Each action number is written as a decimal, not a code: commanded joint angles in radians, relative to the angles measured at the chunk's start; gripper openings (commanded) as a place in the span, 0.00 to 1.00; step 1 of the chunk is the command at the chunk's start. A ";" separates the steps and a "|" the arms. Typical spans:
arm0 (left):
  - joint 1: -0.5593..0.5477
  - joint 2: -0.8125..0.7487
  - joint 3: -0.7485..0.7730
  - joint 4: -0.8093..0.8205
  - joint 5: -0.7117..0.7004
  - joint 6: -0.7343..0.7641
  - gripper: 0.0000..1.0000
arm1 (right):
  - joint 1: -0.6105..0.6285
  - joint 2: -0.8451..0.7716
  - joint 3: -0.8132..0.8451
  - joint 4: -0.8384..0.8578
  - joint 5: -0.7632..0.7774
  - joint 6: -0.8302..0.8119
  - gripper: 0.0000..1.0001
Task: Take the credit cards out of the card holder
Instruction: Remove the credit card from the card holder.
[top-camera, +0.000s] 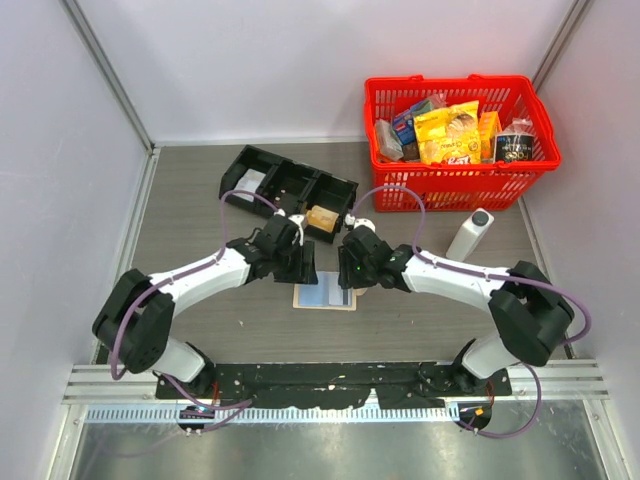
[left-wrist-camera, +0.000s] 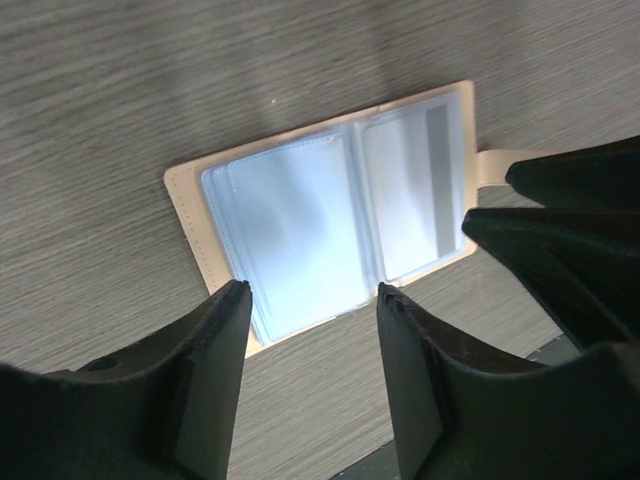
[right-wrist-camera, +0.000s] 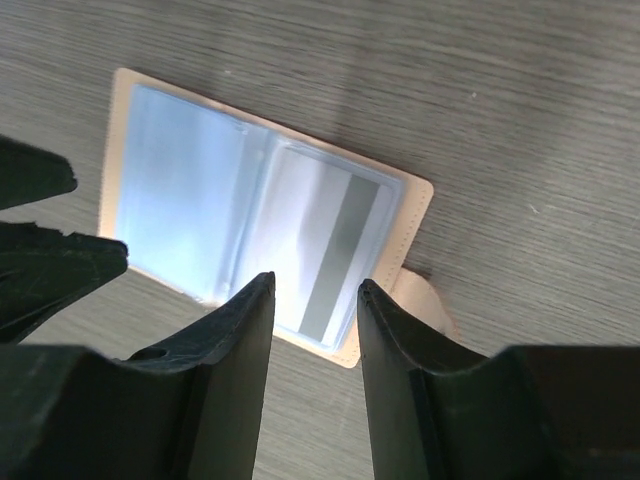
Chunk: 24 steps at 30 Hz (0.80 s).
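Observation:
The card holder (top-camera: 325, 296), a tan-pink wallet, lies open and flat on the table, light blue inner faces up. In the left wrist view the card holder (left-wrist-camera: 300, 220) shows a pale card with a grey stripe (left-wrist-camera: 437, 180) in its right sleeve; the same card (right-wrist-camera: 335, 255) shows in the right wrist view, with the closing tab (right-wrist-camera: 428, 300) beside it. My left gripper (top-camera: 303, 270) (left-wrist-camera: 312, 290) is open and empty, just above the wallet's left half. My right gripper (top-camera: 350, 276) (right-wrist-camera: 315, 283) is open and empty above the right half.
A black three-compartment tray (top-camera: 290, 185) holding white and tan packets lies just behind the grippers. A red basket (top-camera: 460, 135) of groceries stands at the back right. A white bottle (top-camera: 470, 235) lies behind the right arm.

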 joint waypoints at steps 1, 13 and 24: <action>-0.031 0.042 0.045 -0.032 -0.058 0.022 0.54 | 0.008 0.035 -0.011 0.033 0.060 0.059 0.43; -0.089 0.130 0.048 -0.140 -0.228 0.015 0.45 | 0.006 0.084 -0.037 0.083 0.022 0.066 0.43; -0.128 0.141 0.011 -0.122 -0.212 -0.036 0.39 | 0.006 0.113 -0.038 0.096 -0.010 0.066 0.39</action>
